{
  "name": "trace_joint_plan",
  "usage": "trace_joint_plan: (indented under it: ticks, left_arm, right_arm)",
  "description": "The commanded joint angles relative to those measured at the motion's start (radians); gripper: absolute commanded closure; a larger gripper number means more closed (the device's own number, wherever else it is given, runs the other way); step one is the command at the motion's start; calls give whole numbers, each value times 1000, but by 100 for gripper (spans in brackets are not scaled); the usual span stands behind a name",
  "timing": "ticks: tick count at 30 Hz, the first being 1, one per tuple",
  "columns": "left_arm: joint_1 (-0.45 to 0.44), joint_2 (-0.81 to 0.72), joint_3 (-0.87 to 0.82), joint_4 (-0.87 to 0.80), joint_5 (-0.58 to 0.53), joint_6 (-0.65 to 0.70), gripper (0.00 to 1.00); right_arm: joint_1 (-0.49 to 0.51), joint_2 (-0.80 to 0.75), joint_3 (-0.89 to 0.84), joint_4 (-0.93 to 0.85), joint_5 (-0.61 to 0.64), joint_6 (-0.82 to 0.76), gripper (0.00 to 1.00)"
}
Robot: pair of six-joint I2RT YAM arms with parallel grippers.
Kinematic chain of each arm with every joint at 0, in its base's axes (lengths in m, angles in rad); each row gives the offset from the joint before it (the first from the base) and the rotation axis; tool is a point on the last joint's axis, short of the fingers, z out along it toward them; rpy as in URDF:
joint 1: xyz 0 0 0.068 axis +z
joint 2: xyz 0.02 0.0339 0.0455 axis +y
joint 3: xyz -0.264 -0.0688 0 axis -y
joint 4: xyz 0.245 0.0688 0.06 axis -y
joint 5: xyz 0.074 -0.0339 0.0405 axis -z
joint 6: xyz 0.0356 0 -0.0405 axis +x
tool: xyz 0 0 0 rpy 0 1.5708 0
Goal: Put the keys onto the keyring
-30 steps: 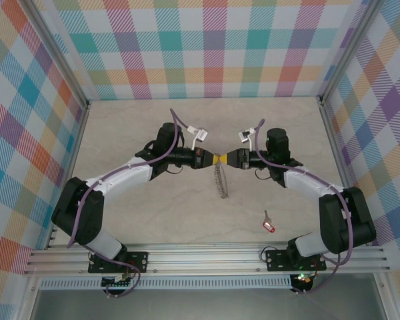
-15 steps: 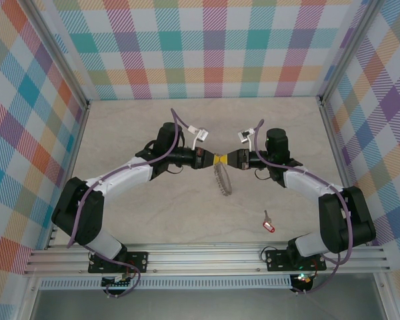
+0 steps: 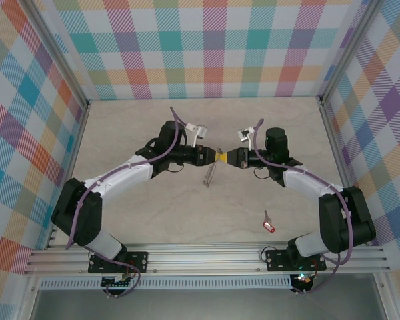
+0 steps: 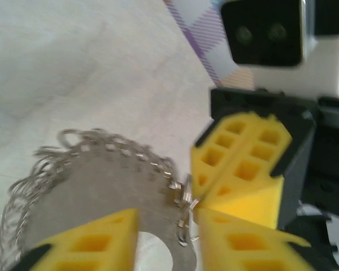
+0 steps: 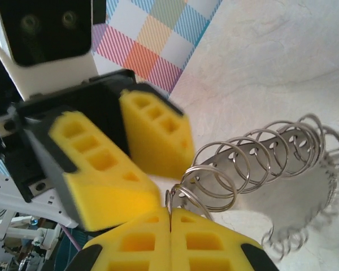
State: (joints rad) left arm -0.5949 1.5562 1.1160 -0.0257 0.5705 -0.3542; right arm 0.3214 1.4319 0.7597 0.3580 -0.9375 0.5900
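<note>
The keyring (image 3: 209, 175), a grey metal ring fringed with small wire loops, hangs above the table's middle. My right gripper (image 3: 225, 157) is shut on one of its wire loops; in the right wrist view the pads (image 5: 203, 240) pinch the loop, and the keyring (image 5: 271, 164) spreads away to the right. My left gripper (image 3: 213, 156) faces it tip to tip and is open. In the left wrist view its fingers (image 4: 90, 240) stand apart, with the keyring (image 4: 96, 180) showing between them. The red-headed key (image 3: 269, 227) lies on the table at the near right.
The pale marbled table (image 3: 153, 213) is walled in by checked panels on three sides. An aluminium rail (image 3: 207, 257) with both arm bases runs along the near edge. White wrist cameras (image 3: 197, 131) stick up above both grippers.
My left gripper has opened and let go of the keyring. The right gripper has closed on it. The ring has swung a little left and now hangs from the right gripper alone.
</note>
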Motion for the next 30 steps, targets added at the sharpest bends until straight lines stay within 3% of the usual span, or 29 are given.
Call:
trace_joint_plan:
  ticks: [1,4,6,7,13,19,23,30]
  left_arm:
    - [2,-38,77,-129,-185,-15,48]
    - [2,-20,110,-202,-296,-56,29]
    - [2,-7,131,-243,-369,-95,5]
    - [2,-2,139,-298,-423,-112,4]
    - [4,-79,40,-221,-629,-228,1]
    - [5,-165,-16,-192,-675,-313,1]
    - [6,-171,-41,-125,-597,-271,6]
    - [5,-134,-107,141,-342,-187,16]
  right_arm:
    - [5,-13,35,17,19,-22,100]
    - [5,-14,38,25,44,-22,100]
    - [5,-13,38,29,55,-21,100]
    - [5,-13,38,30,61,-20,100]
    - [5,-28,24,54,93,-24,100]
    - [5,-50,3,104,115,-44,100]
    - [4,-49,-11,191,130,-38,100]
    - [5,-43,-30,359,184,14,100]
